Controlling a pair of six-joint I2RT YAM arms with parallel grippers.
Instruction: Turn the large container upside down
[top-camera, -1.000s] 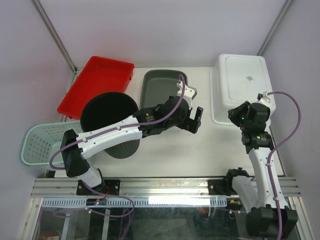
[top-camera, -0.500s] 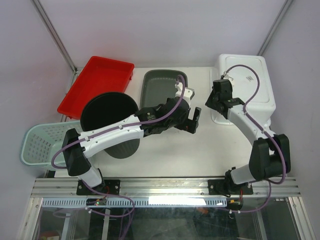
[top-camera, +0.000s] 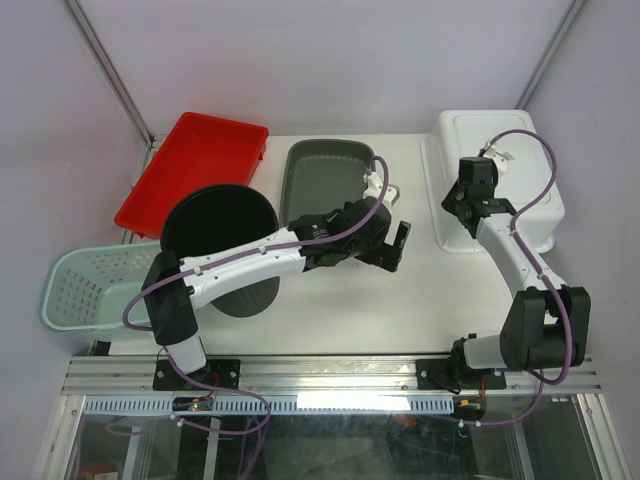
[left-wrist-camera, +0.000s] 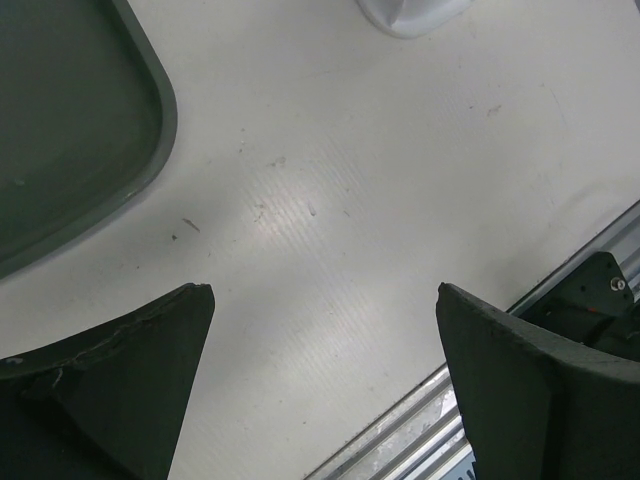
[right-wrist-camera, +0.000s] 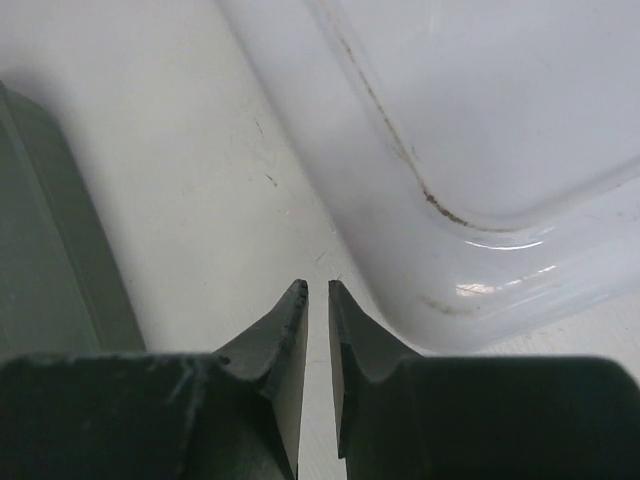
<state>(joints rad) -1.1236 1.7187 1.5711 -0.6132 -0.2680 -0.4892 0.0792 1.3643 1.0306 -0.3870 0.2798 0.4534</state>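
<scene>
Right arm has swung out from its folded pose near the bottom right of the overhead frame. The right gripper now sits at the left edge of the white container. Its jaws have narrowed to a thin slit with nothing between them, so it's clenched empty, not gripping. In the wrist view the tips point at bare table just beside the container's rounded corner.

The container has also moved over the last second. It now sits skewed, its lower end kicked toward the right edge of the frame. It's in the upper right of the overhead frame, resting on the table.

You're looking at its flat base, not an open mouth. There's a recessed panel with a small label on top and the rim flange is down against the table. I read that as the flip being done already, or close to it. You may only need to nudge it square.

Left gripper is wide open and holding nothing. It hangs over mid-table, just right of the dark grey tray, well apart from the container.
</scene>
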